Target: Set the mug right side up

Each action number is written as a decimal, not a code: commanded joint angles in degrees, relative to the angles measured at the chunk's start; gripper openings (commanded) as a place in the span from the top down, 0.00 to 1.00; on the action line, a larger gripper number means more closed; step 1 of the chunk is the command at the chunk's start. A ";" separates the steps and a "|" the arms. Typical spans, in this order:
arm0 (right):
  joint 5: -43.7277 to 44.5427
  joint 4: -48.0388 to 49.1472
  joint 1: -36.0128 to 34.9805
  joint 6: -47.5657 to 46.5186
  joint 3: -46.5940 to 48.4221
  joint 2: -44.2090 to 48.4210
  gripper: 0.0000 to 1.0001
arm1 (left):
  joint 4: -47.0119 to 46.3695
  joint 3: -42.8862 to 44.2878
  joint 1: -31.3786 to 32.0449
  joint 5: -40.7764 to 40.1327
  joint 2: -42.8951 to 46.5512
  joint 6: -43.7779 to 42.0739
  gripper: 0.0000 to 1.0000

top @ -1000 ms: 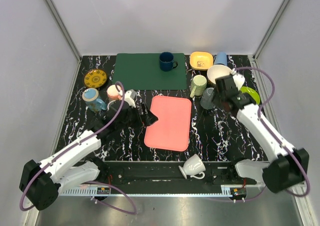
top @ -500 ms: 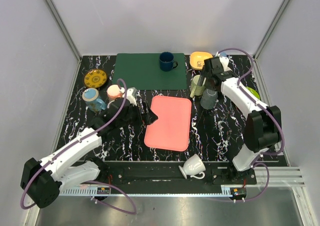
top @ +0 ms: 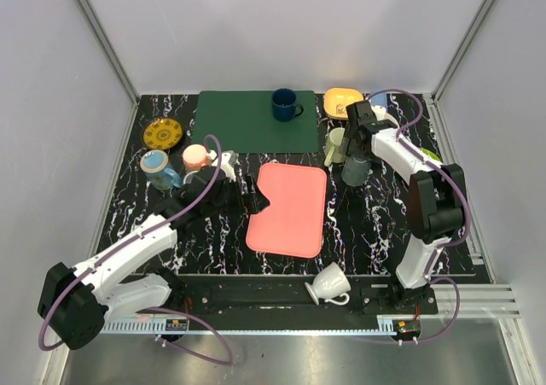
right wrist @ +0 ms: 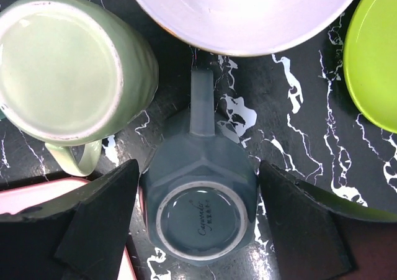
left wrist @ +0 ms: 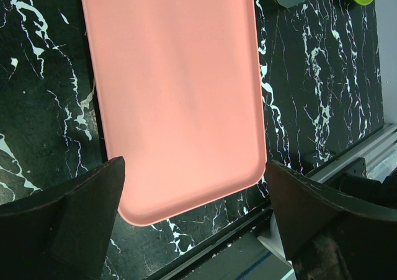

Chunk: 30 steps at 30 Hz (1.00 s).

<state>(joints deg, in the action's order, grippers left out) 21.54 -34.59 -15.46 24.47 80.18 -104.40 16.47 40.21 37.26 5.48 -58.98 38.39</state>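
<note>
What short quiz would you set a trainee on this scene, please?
1. Pick one: the grey-blue mug is A upright, B on its side, C upside down.
2. True or false: its handle points toward the white bowl.
3. What stands on the green mat?
Key: 1 C; 2 true; 3 the dark blue mug.
</note>
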 commanded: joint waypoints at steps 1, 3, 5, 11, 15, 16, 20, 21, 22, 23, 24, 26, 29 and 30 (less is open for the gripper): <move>-2.99 -1.09 0.43 5.05 -0.81 1.83 0.20 | -1.88 2.16 0.19 -0.03 1.24 -0.51 0.02; -4.13 -1.88 0.43 8.30 -1.34 2.53 0.28 | -1.88 2.07 0.19 -0.03 1.50 -0.34 0.03; -5.10 -2.50 0.43 11.98 -2.22 3.32 0.33 | -1.88 1.81 0.19 -0.11 1.68 0.10 0.03; -10.19 -3.03 0.26 23.41 -7.48 7.71 0.29 | -1.27 1.10 0.19 -0.82 1.77 1.25 0.03; -11.52 -3.03 -0.70 25.01 -9.95 10.61 0.21 | -1.35 1.45 0.19 -0.73 1.15 1.95 0.03; -11.09 -3.38 -0.80 25.10 -10.65 11.40 0.18 | -1.53 1.54 0.19 -0.82 0.89 2.12 0.03; -8.80 -3.56 -0.88 22.83 -11.54 16.06 0.15 | -2.05 2.94 0.27 -0.56 -1.22 3.00 0.03; -8.36 -3.99 -0.88 22.12 -11.28 16.24 0.15 | -2.32 3.21 0.27 -0.47 -2.44 3.09 0.03; -8.01 -4.43 -0.80 21.50 -10.06 15.98 0.15 | -2.49 3.47 0.36 -0.29 -3.06 3.27 0.03; -7.83 -4.87 -0.80 20.02 -9.35 14.85 0.15 | -2.58 4.08 0.45 -0.29 -3.59 3.62 0.03; -7.83 -5.83 -0.88 19.39 -8.65 13.97 0.15 | -2.76 4.26 0.54 -0.38 -4.38 3.88 0.03; -7.22 -7.67 -0.88 17.99 -6.01 11.60 0.15 | -3.63 4.44 1.06 -0.55 -4.83 4.41 0.04; -4.67 -8.48 -0.80 16.67 -5.39 14.11 0.13 | -4.43 5.32 1.85 -1.34 -5.00 4.76 0.04; -3.62 -8.39 -0.80 16.05 -5.30 15.53 0.13 | -4.78 5.76 2.03 -1.34 -5.44 4.76 0.04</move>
<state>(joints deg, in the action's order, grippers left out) 13.58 -40.82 -16.12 43.70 72.05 -92.12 16.12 41.69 38.28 5.34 -64.16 42.02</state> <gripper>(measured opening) 0.863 0.970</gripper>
